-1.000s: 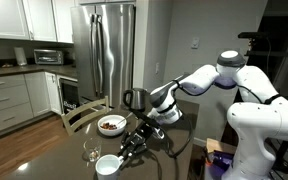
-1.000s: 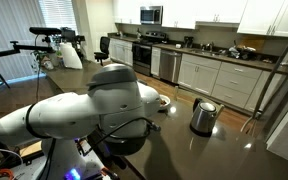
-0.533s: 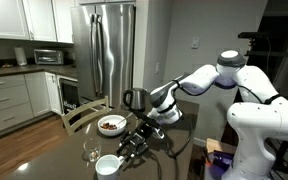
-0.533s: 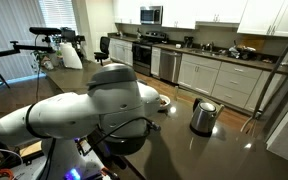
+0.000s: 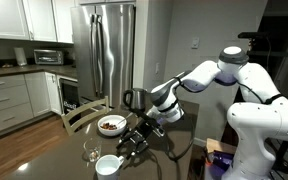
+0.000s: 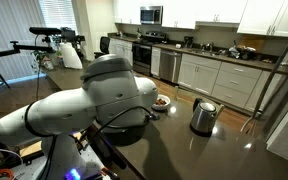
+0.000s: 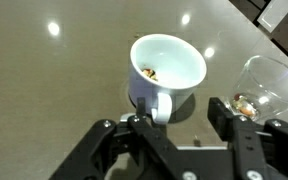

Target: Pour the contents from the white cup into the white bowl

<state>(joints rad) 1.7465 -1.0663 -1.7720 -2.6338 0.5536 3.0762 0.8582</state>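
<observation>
We hold our arm (image 5: pixel 199 78) stretched forward and down, wrist bent low; our gripper (image 7: pixel 179 118) hangs with jaws parted, fingers (image 7: pixel 224 112) clearly apart.

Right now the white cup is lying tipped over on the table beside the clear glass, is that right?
Not tipped over: the wrist view shows the white cup standing upright on the table, beside the clear glass.

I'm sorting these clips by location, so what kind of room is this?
Most likely a home kitchen: a stainless steel refrigerator, white cabinets, and a microwave above the stove.
</observation>
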